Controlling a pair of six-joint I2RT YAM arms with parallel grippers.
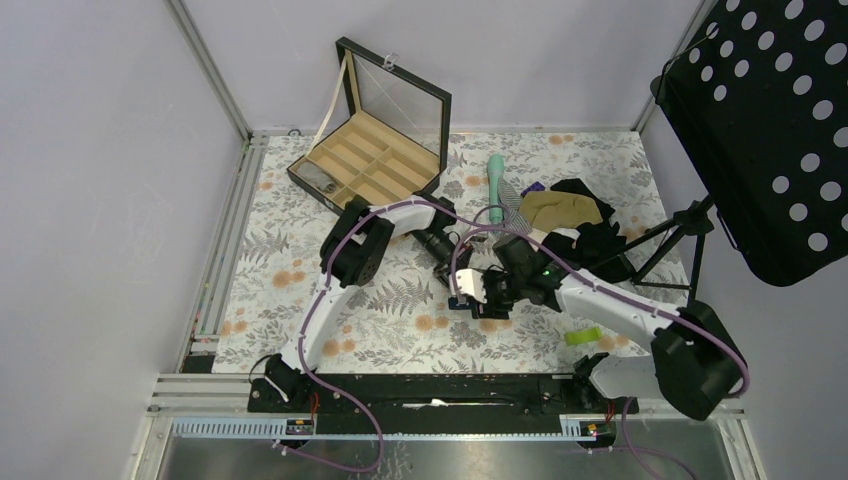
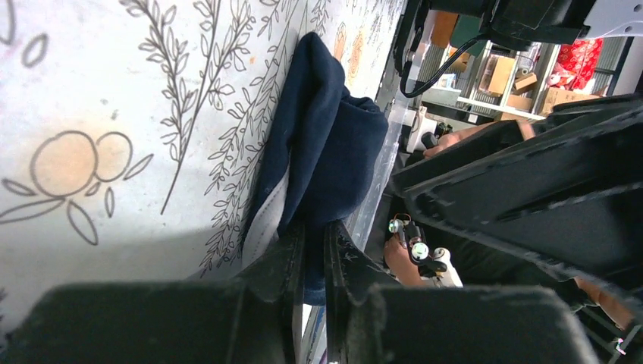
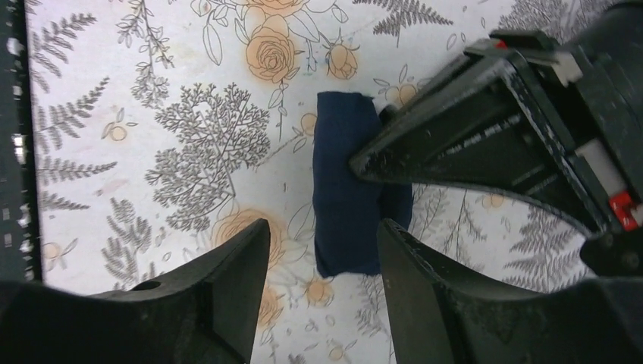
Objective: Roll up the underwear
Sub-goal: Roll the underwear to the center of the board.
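Pinching underwear (image 2: 334,144) by one end, left pincer (image 2: 311,258) nearly shut, navy cloth caught between fingers. Underwear folded into narrow bundle, flat on floral table (image 3: 114,76), white waistband edge showing; lies right of open wooden box (image 1: 370,160), nearer arm bases than box. Right pincer (image 3: 322,227) hangs over bundle, jaws wide, holding nothing.

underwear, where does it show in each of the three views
Top external: mid-table, too hidden to pick out.
Left wrist: the underwear fills the centre, a navy bundle with a white edge, pinched by the left claw.
Right wrist: centre, a navy block seen between the fingers of the open right claw, with the left claw's tip on it.
Shared landmark: the floral table cover with orange roses.
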